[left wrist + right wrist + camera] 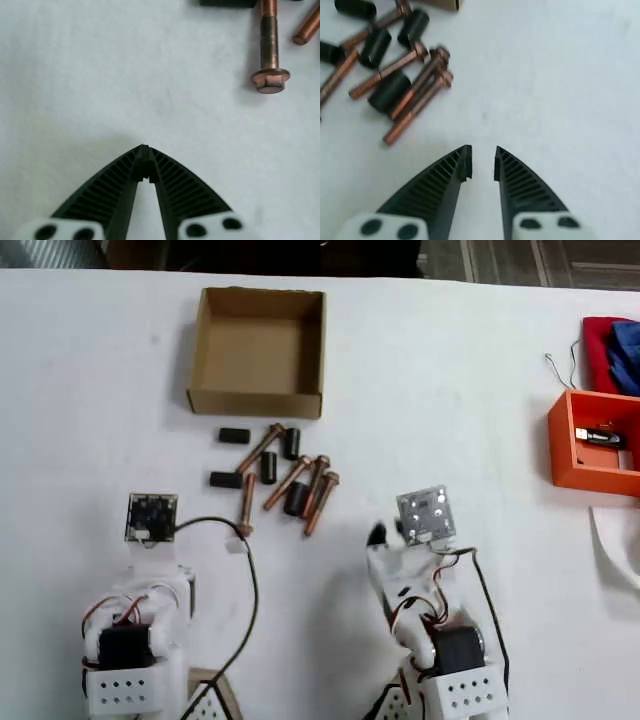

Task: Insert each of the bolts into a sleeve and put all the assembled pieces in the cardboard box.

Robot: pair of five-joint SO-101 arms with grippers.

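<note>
- The cardboard box (255, 403) sits open-topped near the far edge of the white table (480, 390), left of the middle.
- Five copper-coloured bolts (290, 483) lie loose on the table just on the near side of the box, around mid-table. Three are bunched side by side and slanted. One lies closer to the box's front wall. One lies nearly straight, with its head towards the near edge.
- Five short black sleeves (234, 436) lie scattered among them, all on their sides. One sleeve touches the bunched bolts, and the others are just beside or between the bolts. No bolt is seen inside a sleeve.
- Both arms sit at the near edge of the table, one towards each near corner.
- The left gripper (144, 150) hangs over bare table with its jaws pressed together and nothing between them. The straight bolt (269, 45) lies near it but apart, with its head end closer to the gripper.
- The right gripper (482, 160) has its jaws slightly parted with a narrow gap and holds nothing. It is over bare table, near the bunched bolts (417, 95) and the sleeve (389, 91) against them, touching neither.
- An orange box (590, 445) stands at the table's right edge, well apart from the parts.
- A black cable (245, 570) loops across the table near the left arm.
</note>
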